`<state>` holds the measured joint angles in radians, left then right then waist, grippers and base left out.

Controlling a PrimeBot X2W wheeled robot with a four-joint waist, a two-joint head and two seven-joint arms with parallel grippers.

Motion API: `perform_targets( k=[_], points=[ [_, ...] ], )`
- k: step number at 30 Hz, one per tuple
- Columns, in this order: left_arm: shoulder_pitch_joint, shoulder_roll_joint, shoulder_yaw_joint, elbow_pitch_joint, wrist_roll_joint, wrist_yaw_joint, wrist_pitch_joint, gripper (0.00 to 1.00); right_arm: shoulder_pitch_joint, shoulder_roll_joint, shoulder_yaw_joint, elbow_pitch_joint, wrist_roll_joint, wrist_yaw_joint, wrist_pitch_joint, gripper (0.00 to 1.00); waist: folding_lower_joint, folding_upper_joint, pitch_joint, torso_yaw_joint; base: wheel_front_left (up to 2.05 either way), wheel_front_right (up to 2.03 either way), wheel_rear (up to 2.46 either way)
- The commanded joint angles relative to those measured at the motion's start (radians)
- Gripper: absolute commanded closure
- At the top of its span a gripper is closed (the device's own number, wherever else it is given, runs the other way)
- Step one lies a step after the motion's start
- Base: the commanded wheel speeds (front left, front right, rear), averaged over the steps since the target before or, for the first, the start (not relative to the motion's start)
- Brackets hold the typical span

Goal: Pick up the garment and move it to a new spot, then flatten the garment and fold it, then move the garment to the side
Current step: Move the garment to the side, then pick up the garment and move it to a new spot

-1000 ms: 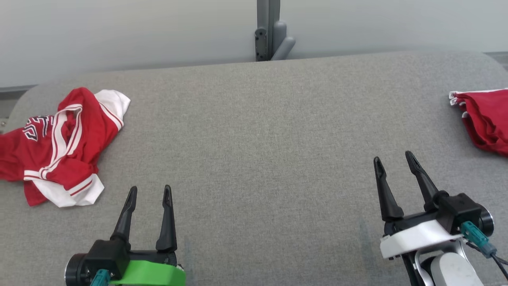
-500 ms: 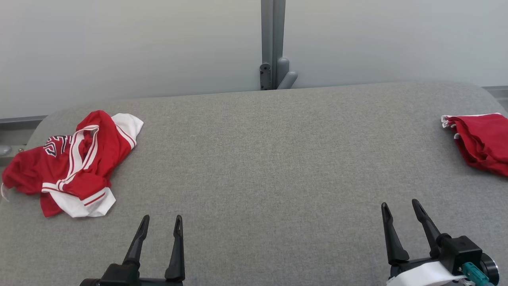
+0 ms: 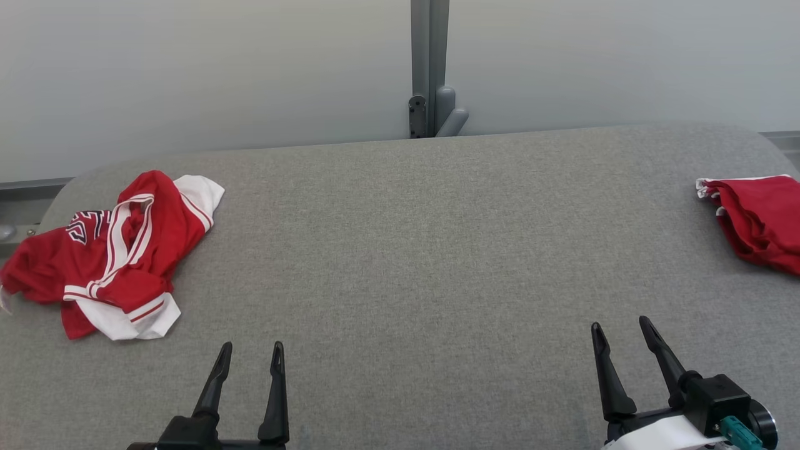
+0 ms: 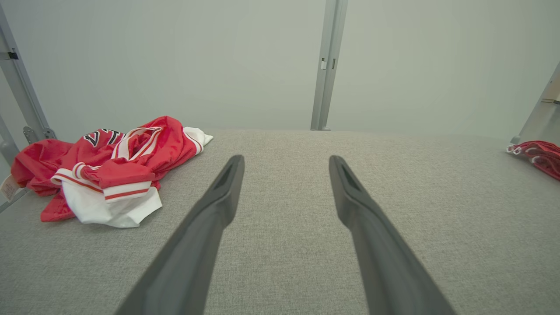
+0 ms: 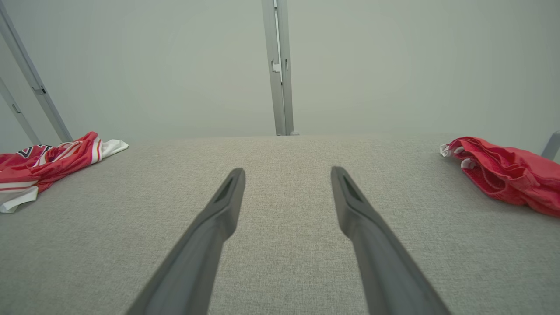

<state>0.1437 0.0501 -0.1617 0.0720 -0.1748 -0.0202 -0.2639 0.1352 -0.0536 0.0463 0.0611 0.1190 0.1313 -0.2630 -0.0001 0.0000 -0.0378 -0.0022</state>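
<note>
A crumpled red and white jersey garment (image 3: 119, 250) lies at the left end of the grey padded table (image 3: 425, 250); it also shows in the left wrist view (image 4: 118, 170) and the right wrist view (image 5: 48, 162). A second red garment (image 3: 762, 219) lies bunched at the right edge, also seen from the right wrist (image 5: 503, 173). My left gripper (image 3: 251, 347) hovers open near the front, to the right of the jersey and apart from it. Toward the front right, my right gripper (image 3: 620, 324) is open and holds nothing. Bare cloth shows between the fingers in both wrist views (image 4: 286, 158) (image 5: 287, 169).
A grey metal post (image 3: 430, 69) with a bracket stands behind the table's far edge against a pale wall. The table has rounded corners, and the jersey reaches its left edge. Slanted frame bars (image 4: 19, 83) stand at the far left.
The head camera has tilted up, so the table and both grippers sit lower in the picture. Both grippers stay open and the garments lie as before.
</note>
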Motion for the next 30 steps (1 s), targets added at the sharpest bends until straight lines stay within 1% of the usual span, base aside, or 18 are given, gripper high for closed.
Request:
perform_targets(
  k=[1,17,23,30],
  points=[
    [-0.005,0.001,0.003,0.002,0.001,0.005,0.001,0.0,0.008,-0.001,0.0,-0.002,-0.006,-0.001,-0.004,0.0,0.0001,0.0,0.002,0.0,0.0,0.0,0.0],
    [-0.02,0.001,-0.005,0.011,-0.004,0.011,0.001,0.0,0.002,0.002,-0.006,0.008,0.005,-0.001,-0.004,0.0,0.0001,0.0,0.01,0.014,0.0,0.0,0.0],
    [-0.034,0.001,-0.009,0.01,-0.001,0.015,0.001,0.0,0.006,0.002,-0.002,0.011,0.003,-0.001,-0.004,0.0,0.0001,0.0,0.019,0.055,0.0,0.0,0.0],
    [-0.037,0.001,-0.008,0.001,-0.001,0.031,0.001,0.0,-0.003,0.002,0.01,0.009,0.005,-0.001,-0.004,0.0,0.0001,0.0,0.029,0.118,0.0,0.0,0.0]
  ],
)
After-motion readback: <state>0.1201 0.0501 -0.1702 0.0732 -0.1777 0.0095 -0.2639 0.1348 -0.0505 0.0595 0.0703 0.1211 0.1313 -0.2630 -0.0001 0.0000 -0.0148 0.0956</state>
